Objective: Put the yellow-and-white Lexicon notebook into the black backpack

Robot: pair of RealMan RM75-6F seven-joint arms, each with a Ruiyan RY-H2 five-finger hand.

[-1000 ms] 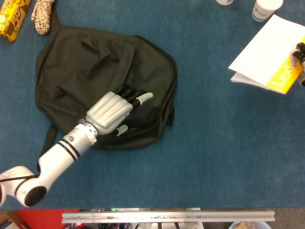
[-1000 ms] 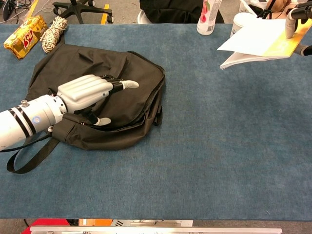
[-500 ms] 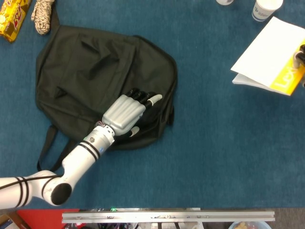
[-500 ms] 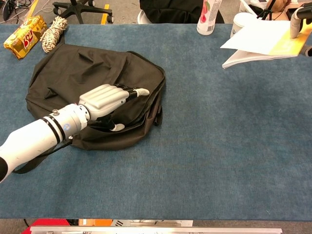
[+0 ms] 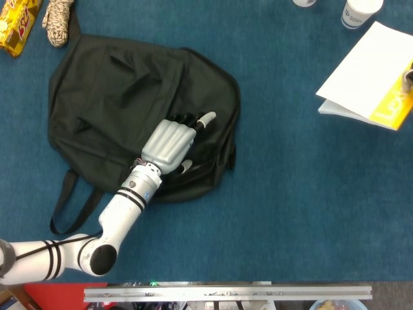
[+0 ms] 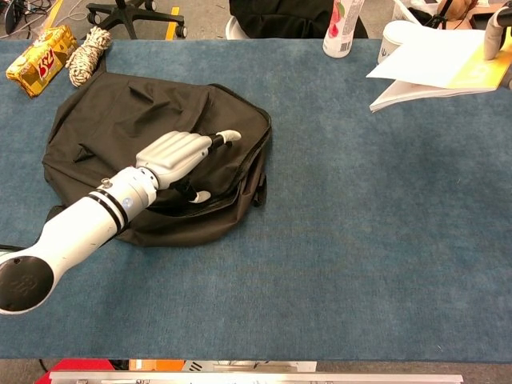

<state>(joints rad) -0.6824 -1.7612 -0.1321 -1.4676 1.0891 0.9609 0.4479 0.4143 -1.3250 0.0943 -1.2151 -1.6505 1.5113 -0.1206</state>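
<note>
The notebook point(image 5: 369, 76) sits at the upper right edge of the head view, its white cover uppermost and the yellow band along the far right side. In the chest view its near edge appears raised off the surface point(image 6: 360, 240), with pages fanning slightly beneath. The right robot hand point(image 6: 500, 20) shows only as a finger on the yellow band at the frame edge; it appears to hold the notebook there, though the grip itself is cut off.

The backpack point(image 5: 122, 97) lies flat at the upper left. The left robot hand point(image 5: 171, 142) rests on its lower right portion by the zip opening, fingers reaching into the fabric; whether it grips the flap cannot be told.

Assessment: the notebook looks light, thin and flexible, its cover likely smooth. Hold along the bound, stiffer edge to limit sagging. The backpack is soft and will collapse unless its opening is held apart.
</note>
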